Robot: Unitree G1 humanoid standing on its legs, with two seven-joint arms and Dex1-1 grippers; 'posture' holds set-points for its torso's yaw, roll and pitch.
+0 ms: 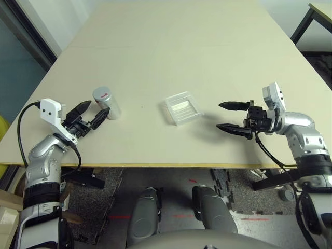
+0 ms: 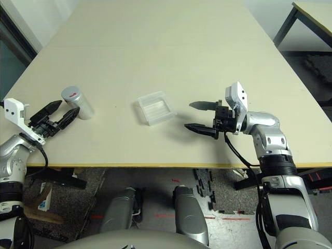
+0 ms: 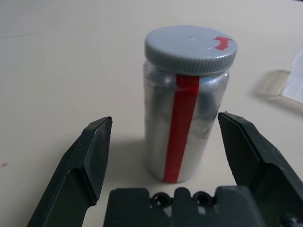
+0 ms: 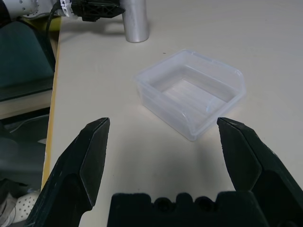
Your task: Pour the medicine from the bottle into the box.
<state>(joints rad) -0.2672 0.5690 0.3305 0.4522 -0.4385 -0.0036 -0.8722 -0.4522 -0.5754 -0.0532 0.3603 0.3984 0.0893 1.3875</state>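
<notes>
The bottle [image 1: 107,103] stands upright on the table's left side, silvery with a red stripe down it and its grey cap [image 3: 190,47] on. The medicine is hidden. My left gripper [image 1: 95,109] is open just in front of the bottle, one finger [image 3: 90,151] to each side and touching nothing. The box [image 1: 181,108], a clear shallow tray, lies near the table's middle with nothing visible in it. To the right of the box my right gripper [image 1: 219,115] is open, pointing at it from a short distance. The right wrist view has the box [image 4: 191,92] ahead of the fingers.
The beige table [image 1: 171,46] stretches far back from the bottle and box. Its front edge [image 1: 155,165] runs just below both grippers. Another table's corner [image 1: 319,13] stands at the back right.
</notes>
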